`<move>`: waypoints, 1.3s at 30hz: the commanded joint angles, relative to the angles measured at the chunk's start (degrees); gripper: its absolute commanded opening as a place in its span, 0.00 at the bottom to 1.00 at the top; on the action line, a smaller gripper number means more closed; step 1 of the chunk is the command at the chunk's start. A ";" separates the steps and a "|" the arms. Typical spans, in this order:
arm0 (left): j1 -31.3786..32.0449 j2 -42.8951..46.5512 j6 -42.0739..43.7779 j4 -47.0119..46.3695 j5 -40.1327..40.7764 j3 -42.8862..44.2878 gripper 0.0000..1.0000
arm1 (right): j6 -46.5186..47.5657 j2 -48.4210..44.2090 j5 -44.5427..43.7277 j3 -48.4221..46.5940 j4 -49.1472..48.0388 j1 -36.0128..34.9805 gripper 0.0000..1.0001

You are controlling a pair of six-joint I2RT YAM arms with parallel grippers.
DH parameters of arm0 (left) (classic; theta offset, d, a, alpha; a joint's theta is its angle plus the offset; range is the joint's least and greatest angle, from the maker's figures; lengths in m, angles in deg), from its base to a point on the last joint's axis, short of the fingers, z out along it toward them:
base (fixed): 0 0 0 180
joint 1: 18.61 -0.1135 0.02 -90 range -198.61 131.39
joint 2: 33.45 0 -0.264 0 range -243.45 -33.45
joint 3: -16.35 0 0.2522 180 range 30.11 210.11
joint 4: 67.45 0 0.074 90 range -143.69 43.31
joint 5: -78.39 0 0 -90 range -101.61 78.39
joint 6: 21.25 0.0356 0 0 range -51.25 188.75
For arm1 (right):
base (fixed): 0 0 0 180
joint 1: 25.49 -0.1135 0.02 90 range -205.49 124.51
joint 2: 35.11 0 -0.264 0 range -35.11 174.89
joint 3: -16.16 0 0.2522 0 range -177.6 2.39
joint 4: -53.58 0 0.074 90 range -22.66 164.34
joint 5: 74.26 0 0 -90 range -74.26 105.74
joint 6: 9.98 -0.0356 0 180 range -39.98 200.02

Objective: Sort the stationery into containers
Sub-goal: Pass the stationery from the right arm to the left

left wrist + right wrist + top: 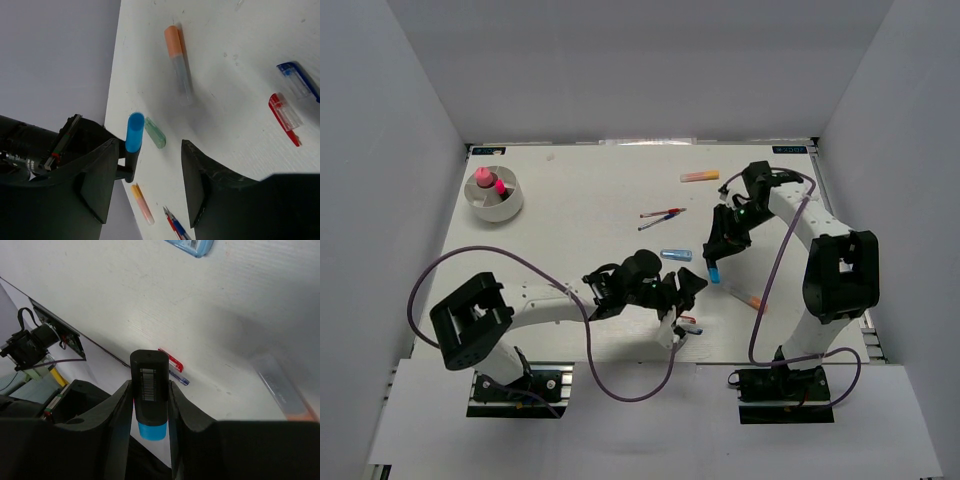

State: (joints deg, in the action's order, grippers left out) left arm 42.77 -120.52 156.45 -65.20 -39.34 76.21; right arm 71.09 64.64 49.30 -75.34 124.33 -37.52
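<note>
My right gripper is shut on a black marker with a blue cap, held above the table; the right wrist view shows it upright between the jaws. My left gripper is open and empty, just left of it; its wrist view shows that marker ahead. A mint marker, an orange-capped marker, a red pen, a blue pen and an orange-pink highlighter lie on the table. The white bowl at the far left holds pink pieces.
Short red and blue clear pen pieces lie by my left gripper's near finger, also in the left wrist view. White walls surround the table. The table's right edge runs close to my right arm.
</note>
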 commanded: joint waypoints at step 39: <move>3.65 -12.07 9.51 0.87 10.06 11.29 0.23 | -5.49 -1.22 -0.69 2.15 -0.30 -0.98 0.06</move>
State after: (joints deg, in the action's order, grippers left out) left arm 45.42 -132.60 165.50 -65.31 -29.77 85.48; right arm 65.45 63.92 47.13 -71.78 124.14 -38.37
